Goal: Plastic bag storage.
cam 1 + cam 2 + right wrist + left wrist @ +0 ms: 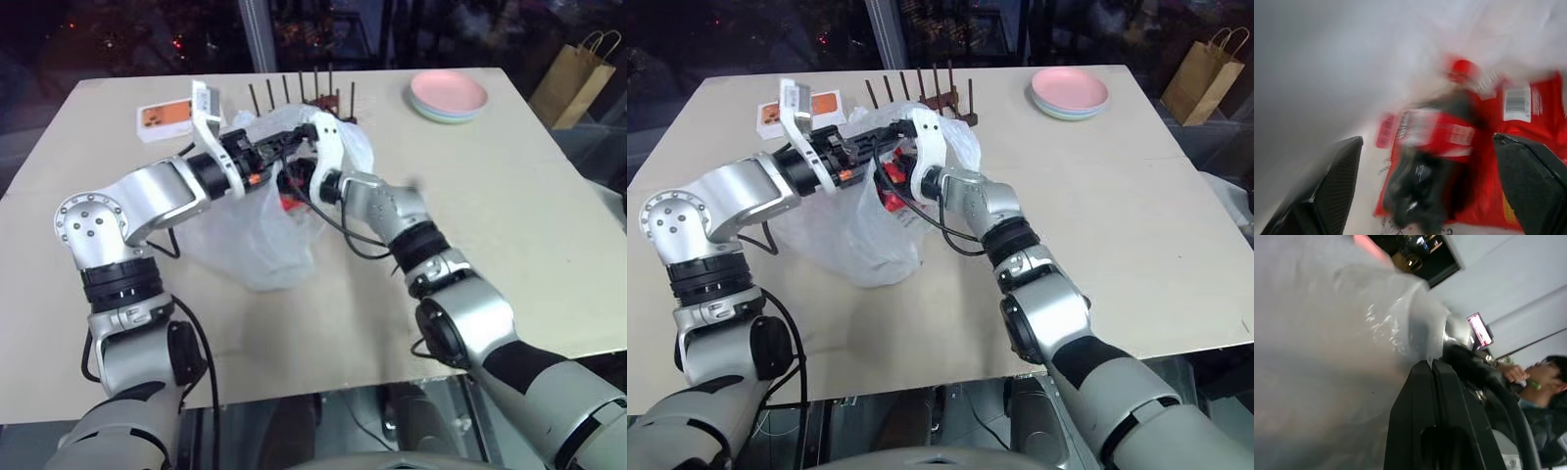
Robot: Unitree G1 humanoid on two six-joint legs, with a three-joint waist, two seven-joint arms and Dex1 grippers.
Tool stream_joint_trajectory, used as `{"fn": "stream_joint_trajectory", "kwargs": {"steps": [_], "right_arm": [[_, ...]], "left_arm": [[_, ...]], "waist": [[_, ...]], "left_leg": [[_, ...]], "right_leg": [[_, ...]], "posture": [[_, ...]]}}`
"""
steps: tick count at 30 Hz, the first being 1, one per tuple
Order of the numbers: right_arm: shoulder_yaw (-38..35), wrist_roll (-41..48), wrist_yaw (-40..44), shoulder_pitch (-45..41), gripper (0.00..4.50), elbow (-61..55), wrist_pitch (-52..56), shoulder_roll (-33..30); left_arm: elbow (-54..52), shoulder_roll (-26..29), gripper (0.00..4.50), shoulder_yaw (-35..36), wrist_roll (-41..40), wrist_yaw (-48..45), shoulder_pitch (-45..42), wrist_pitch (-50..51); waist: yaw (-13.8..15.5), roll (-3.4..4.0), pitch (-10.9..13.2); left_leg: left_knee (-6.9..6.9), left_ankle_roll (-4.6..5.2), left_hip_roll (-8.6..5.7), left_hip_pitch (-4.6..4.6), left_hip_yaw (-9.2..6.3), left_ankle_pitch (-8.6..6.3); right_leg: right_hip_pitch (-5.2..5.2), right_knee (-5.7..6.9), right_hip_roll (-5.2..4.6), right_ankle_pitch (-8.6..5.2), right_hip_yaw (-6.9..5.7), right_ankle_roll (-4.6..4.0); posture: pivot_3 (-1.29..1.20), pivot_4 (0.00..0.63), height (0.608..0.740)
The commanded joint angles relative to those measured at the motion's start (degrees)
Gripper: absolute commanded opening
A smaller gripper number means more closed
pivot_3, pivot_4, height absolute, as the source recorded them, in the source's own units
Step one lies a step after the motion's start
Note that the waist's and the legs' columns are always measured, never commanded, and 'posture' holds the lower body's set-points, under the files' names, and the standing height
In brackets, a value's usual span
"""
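The plastic bag (257, 235) stands puffed up near the middle of the table (509, 225), towards the left and far half, its translucent white film sagging to the tabletop at its near side. The left gripper (1431, 368) has its two black fingers pressed together on a fold of the bag's upper edge and holds that rim lifted off the table. The right gripper (1427, 183) points into the bag's mouth from the right, its fingers spread wide apart with nothing between them. Past them, seen through the opening, lie a dark cola bottle with a red cap (1437, 147) and a red snack packet (1528, 127), both inside the bag.

Beyond the bag, at the far edge, is a dark wooden peg rack (313, 96), and to its left a white-and-orange box (165, 120). A stack of pastel plates (448, 96) sits at the far right of the table, and a brown paper bag with handles (576, 70) stands off the table beyond it. A person (1542, 382) is seated in the background of the left wrist view.

As for progress, the bag is open and bulky, not flattened, folded or put away. Storage looks well under way: the mouth is held up, and the bottle and the packet are already inside.
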Motion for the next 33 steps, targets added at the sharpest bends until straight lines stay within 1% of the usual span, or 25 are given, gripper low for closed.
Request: {"fn": "stream_joint_trajectory", "kwargs": {"steps": [1,4,6,9,11,13,15,17,19,20,22,27,29,30,33], "right_arm": [[4.6,-1.1,2.7,7.7,4.41,-18.5,4.6,-3.2],[7.3,-3.3,1.3,14.9,4.41,-35.1,9.6,-10.3],[6.7,-3.9,-0.5,18.1,4.41,-42.8,12.8,-13.9],[4.6,-5.6,-4.1,20.6,4.41,-48.8,15.2,-17.2],[3.9,-6.6,-5.5,21.0,4.41,-50.0,15.7,-17.9],[0.8,-8.2,-9.4,19.6,4.41,-47.5,15.2,-17.4],[-0.6,-10.8,-12.0,16.2,4.41,-40.5,11.9,-16.8],[-0.4,-12.5,-11.4,12.1,4.41,-30.6,7.0,-15.7],[0.1,-14.3,-10.6,9.5,4.41,-23.3,2.6,-15.4],[-0.5,-14.6,-10.4,8.5,4.18,-20.5,1.0,-15.2],[-1.2,-15.1,-9.6,7.4,3.55,-17.4,-1.4,-15.1],[-2.7,-14.3,-6.6,6.7,1.07,-15.3,-3.9,-15.6],[-2.9,-14.4,-5.8,7.0,0.19,-14.9,-4.3,-15.8],[-3.1,-14.6,-5.7,7.0,0.00,-14.6,-4.4,-16.0],[-3.4,-15.2,-5.4,7.1,0.00,-14.7,-4.8,-17.1]], "left_arm": [[0.0,0.9,0.00,0.0,1.4,-2.5,0.2,-2.3],[1.1,1.8,0.00,-0.4,3.9,-5.5,0.1,-3.0],[1.7,2.1,0.00,-0.8,5.6,-7.3,-0.1,-3.3],[1.6,2.4,0.00,-1.3,7.6,-9.7,-0.4,-3.3],[1.6,2.4,0.00,-1.4,8.5,-10.7,-0.5,-3.2],[0.9,2.8,0.00,-1.4,9.3,-11.4,-0.3,-3.0],[-0.1,3.3,0.00,-1.8,10.5,-12.6,-0.2,-2.9],[-0.8,3.6,0.00,-2.0,11.4,-13.1,0.0,-2.9],[-1.3,3.6,0.00,-1.9,12.0,-13.4,0.1,-3.0],[-2.4,4.0,0.00,-2.2,13.0,-13.9,0.6,-3.2],[-4.1,4.6,0.00,-2.3,14.0,-14.6,1.4,-3.2],[-9.0,5.8,0.00,-2.3,17.2,-19.4,3.9,-5.3],[-9.7,6.7,0.54,-1.2,16.9,-21.5,5.1,-5.2],[-10.5,7.6,0.87,-1.0,17.0,-23.1,5.8,-5.2],[-12.6,11.1,2.35,0.2,16.8,-27.2,8.1,-4.7]], "waist": [[0.1,-0.01,0.0],[0.2,0.00,0.0],[0.2,0.00,0.0],[0.0,0.00,0.0],[-0.1,0.00,0.0],[-0.1,0.00,0.0],[-0.1,0.00,0.0],[-0.2,0.00,0.0],[-0.1,-0.01,0.0],[-0.1,0.00,0.0],[-0.1,0.00,0.0],[-0.1,0.00,0.0],[-0.1,0.01,0.0],[-0.1,0.01,0.0],[-0.2,0.02,0.0]], "left_leg": [[0.02,0.00,-0.01,-0.01,0.03,0.00],[0.09,0.00,-0.03,-0.07,-0.03,0.00],[0.15,0.00,-0.03,-0.06,-0.03,0.01],[0.12,0.00,-0.02,0.08,-0.04,0.01],[0.11,0.00,0.02,0.16,0.00,0.01],[0.12,0.00,0.03,0.18,0.01,0.01],[0.13,0.00,0.03,0.18,0.05,0.01],[0.16,0.01,0.02,0.18,0.11,0.01],[0.15,0.01,0.02,0.19,0.18,0.02],[0.16,0.01,0.03,0.20,0.15,0.02],[0.11,0.02,0.03,0.19,0.14,0.01],[0.07,0.01,0.02,0.04,0.15,0.01],[0.04,0.01,0.02,0.04,0.15,0.01],[0.04,0.02,0.02,0.05,0.15,0.00],[0.01,0.02,0.03,0.11,0.15,0.00]], "right_leg": [[0.00,0.02,-0.01,0.00,0.02,0.00],[-0.01,0.03,-0.02,0.01,-0.04,0.01],[0.00,0.05,-0.02,0.01,-0.06,0.01],[0.06,0.11,0.01,0.00,-0.05,0.01],[0.08,0.16,0.06,0.00,0.00,0.01],[0.08,0.17,0.09,0.00,0.03,0.01],[0.08,0.18,0.09,0.00,0.06,0.01],[0.09,0.14,0.08,0.00,0.12,0.01],[0.11,0.08,0.08,0.01,0.18,0.02],[0.11,0.08,0.09,0.00,0.16,0.02],[0.12,0.07,0.09,0.00,0.15,0.01],[0.06,-0.08,0.05,0.00,0.14,0.01],[0.05,-0.09,0.04,0.00,0.14,0.01],[0.05,-0.08,0.05,0.00,0.13,0.01],[0.05,-0.03,0.06,0.00,0.13,0.01]], "posture": [[0.00,0.150,0.740],[0.00,0.150,0.740],[0.00,0.150,0.740],[0.00,0.150,0.740],[0.00,0.150,0.740],[0.00,0.150,0.740],[0.00,0.150,0.740],[0.00,0.150,0.740],[0.00,0.150,0.740],[0.00,0.150,0.740],[0.00,0.150,0.740],[0.00,0.150,0.740],[0.00,0.150,0.740],[0.00,0.150,0.740],[0.00,0.150,0.740]]}}
